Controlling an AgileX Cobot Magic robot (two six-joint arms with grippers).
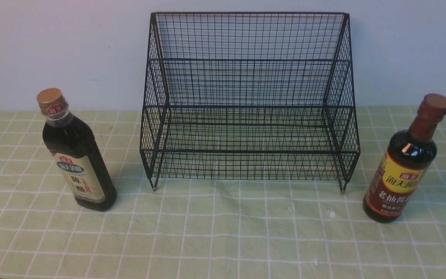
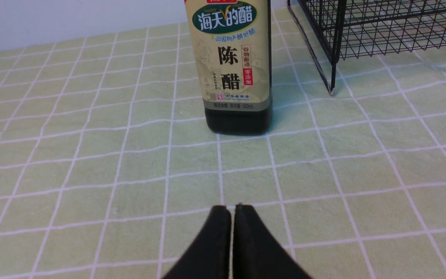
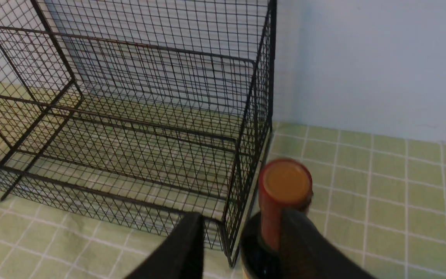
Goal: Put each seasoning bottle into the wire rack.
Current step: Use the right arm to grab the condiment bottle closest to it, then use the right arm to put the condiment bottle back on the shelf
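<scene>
Cream-label bottle [image 2: 232,77] cropped (cap unseen).

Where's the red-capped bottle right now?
The red-capped bottle stands on the checked cloth at the front view's right, just outside the wire rack by its right front foot, not yet in it.

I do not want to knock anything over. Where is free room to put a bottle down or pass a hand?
Both tiers of the wire rack are bare. The tablecloth is free in front of the rack, between the gold-capped bottle and the red-capped bottle. It is tight between the rack's right side and that bottle.
</scene>
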